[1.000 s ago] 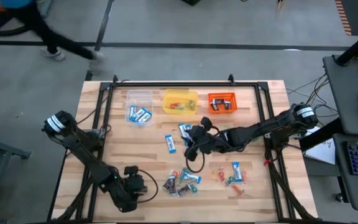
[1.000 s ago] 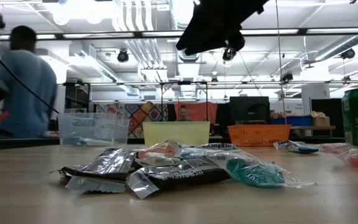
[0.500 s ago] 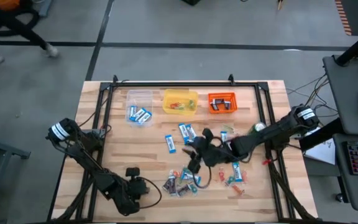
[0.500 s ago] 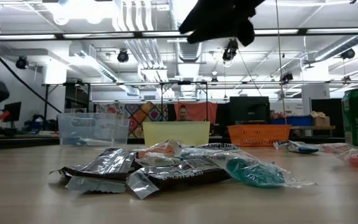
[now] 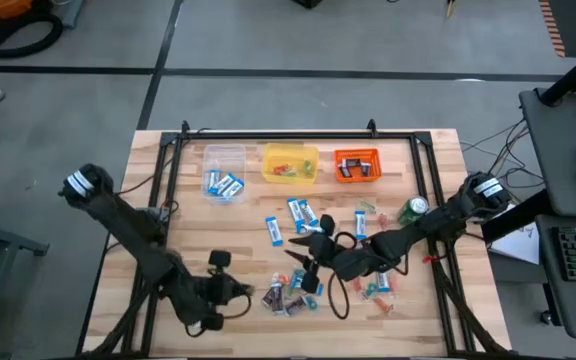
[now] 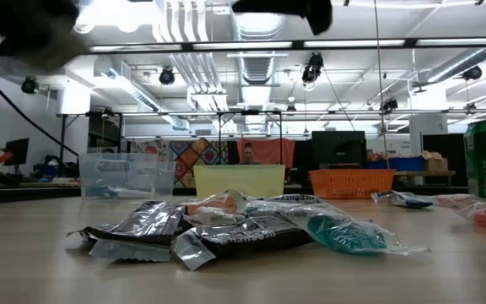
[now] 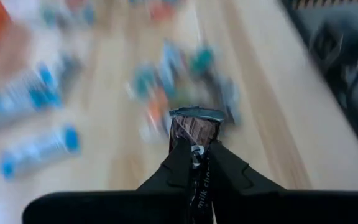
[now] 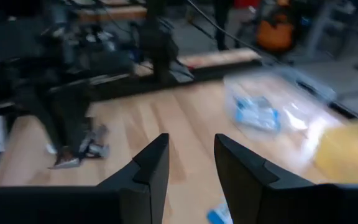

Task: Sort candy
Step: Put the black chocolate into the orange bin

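Left gripper (image 7: pixel 194 149): clenched on a dark brown candy bar (image 7: pixel 195 127), which sticks out beyond its fingertips.
Right gripper (image 8: pixel 190 163): fingers apart, nothing between them, above the wooden surface (image 5: pixel 238 225).
Candy pile (image 5: pixel 290 291): just beyond the left gripper, between both grippers.
Clear tub (image 5: pixel 223 170): well beyond both grippers, holding blue-and-white candy.

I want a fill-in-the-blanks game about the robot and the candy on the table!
1. The left claw is shut on a dark ___ candy bar.
2. The right claw is open and holds ___.
3. The clear tub holds candies with ___-and-white wrappers.
4. The yellow tub stands between the clear tub and the ___ tub.

Missing words: brown; nothing; blue; orange
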Robot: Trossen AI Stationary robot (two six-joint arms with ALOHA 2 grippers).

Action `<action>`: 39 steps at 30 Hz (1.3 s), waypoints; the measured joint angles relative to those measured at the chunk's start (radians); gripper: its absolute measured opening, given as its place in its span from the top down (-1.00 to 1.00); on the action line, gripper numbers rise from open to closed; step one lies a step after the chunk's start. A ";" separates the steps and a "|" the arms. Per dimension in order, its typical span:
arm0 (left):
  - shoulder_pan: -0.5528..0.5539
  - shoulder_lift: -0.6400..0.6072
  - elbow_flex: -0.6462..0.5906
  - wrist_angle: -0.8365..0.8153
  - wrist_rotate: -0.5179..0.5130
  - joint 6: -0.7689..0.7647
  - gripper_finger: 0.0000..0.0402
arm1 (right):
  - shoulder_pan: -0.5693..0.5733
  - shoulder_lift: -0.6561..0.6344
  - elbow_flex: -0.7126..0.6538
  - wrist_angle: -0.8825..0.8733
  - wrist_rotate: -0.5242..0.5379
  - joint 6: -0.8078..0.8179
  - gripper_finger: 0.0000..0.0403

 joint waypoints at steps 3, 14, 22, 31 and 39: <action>0.039 -0.059 -0.013 0.148 -0.013 0.204 0.96 | 0.002 0.009 -0.003 0.086 -0.062 -0.082 0.41; 0.128 -0.087 -0.150 0.718 -0.016 0.536 0.96 | 0.023 0.250 -0.042 0.556 -0.049 -0.357 0.40; 0.159 -0.095 -0.148 0.813 -0.090 0.344 0.94 | 0.022 0.363 0.042 0.656 0.206 -0.374 0.24; 0.191 -0.095 -0.148 0.807 -0.129 0.187 0.94 | 0.022 0.362 0.099 0.656 0.077 -0.428 -0.02; 0.207 -0.063 -0.149 0.808 -0.148 0.254 0.94 | -0.010 0.361 0.128 0.649 0.082 -0.356 -0.07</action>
